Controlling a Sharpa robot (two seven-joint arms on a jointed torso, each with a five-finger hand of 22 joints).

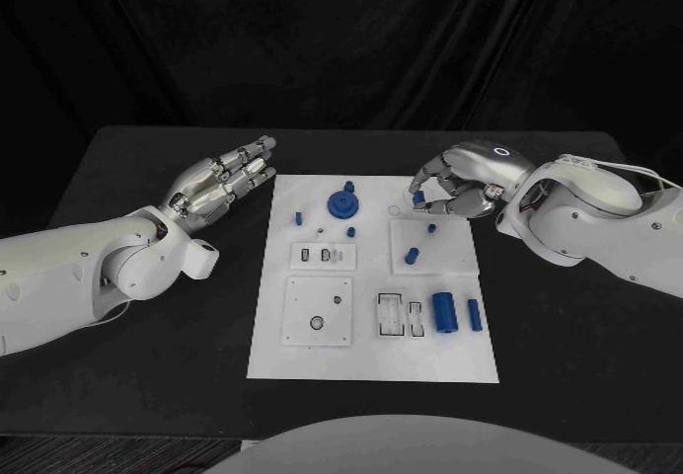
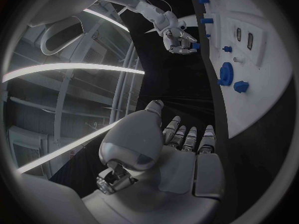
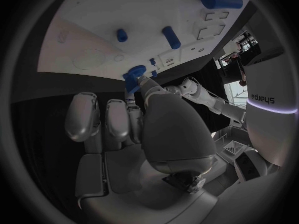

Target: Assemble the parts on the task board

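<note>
- The task board (image 1: 373, 355), a white plate, lies in the middle of the black counter (image 1: 569, 336), long side running from 12 to 6 o'clock in the head view.
- On the board, toward 12 o'clock, a blue gear (image 1: 343, 204) stands with a knob on top; a small blue peg (image 1: 299, 216) stands at its 8 o'clock.
- A raised white square at the board's 2 o'clock side carries a short blue cylinder (image 1: 410, 256) and a smaller blue stud (image 1: 431, 229).
- Toward 4 o'clock, a thick blue cylinder (image 1: 443, 310) lies beside a thinner blue pin (image 1: 474, 314), near but apart; white slotted blocks sit just at their 9 o'clock.
- The right hand (image 1: 453, 188) hangs over the board's 1 o'clock corner, fingers curled in; a small blue part (image 3: 132, 79) sits pinched at the fingertips in the right wrist view.
- The left hand (image 1: 221, 183) lies at the board's 10 o'clock edge, off the plate, fingers stretched out side by side and holding nothing; the left wrist view shows the same flat palm (image 2: 181, 164).
- On the robot's white body the right wrist view shows the word "sharpa", reading upside down.
- The counter is matt black; black cloth hangs behind it at 12 o'clock.
</note>
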